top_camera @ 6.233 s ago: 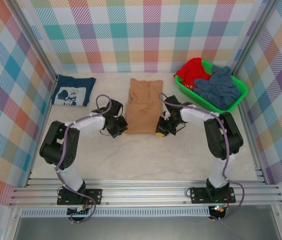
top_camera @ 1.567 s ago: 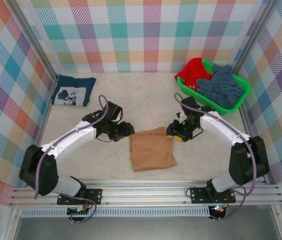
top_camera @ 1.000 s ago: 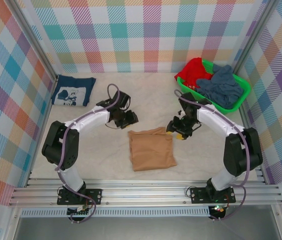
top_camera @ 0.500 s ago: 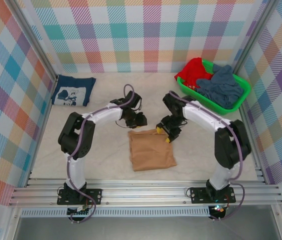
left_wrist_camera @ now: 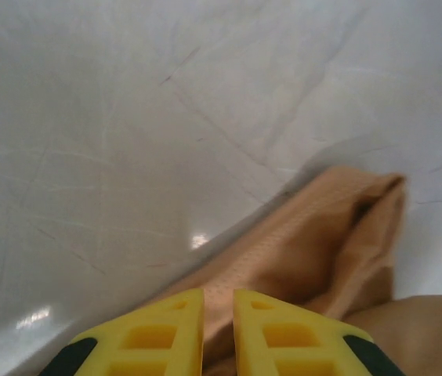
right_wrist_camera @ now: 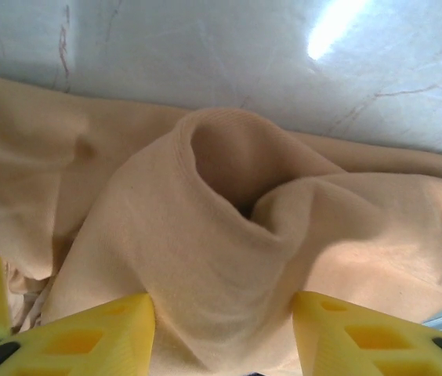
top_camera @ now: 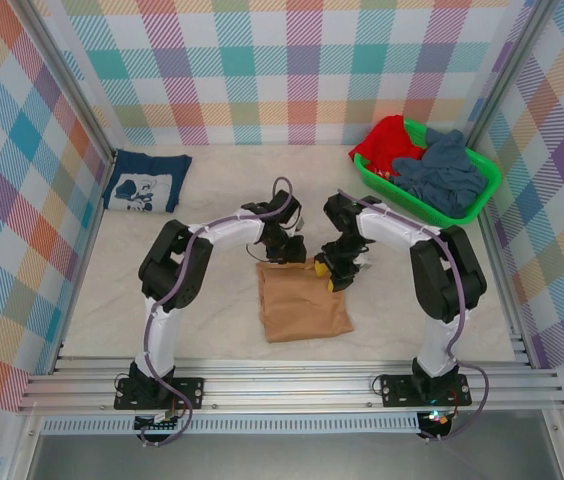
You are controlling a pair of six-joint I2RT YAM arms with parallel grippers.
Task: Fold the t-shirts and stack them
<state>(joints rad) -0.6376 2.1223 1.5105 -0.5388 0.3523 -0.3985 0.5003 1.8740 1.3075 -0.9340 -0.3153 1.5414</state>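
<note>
Navy tee [top_camera: 144, 188] is lying folded far left; tan tee [top_camera: 302, 305] is being folded, unstacked; left hand [left_wrist_camera: 219, 301] together, right hand [right_wrist_camera: 222, 305] apart around cloth.

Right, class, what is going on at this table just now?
Two robot arms are working on a tan t-shirt that lies folded in the middle of the table. Both grippers are at its far edge. The left gripper has its fingers close together at the edge of the cloth. The right gripper is open, with a bunched fold of the shirt between its fingers. A navy t-shirt lies folded in the far left corner, not yet stacked with the tan one. A green basket at the far right holds more clothes.
</note>
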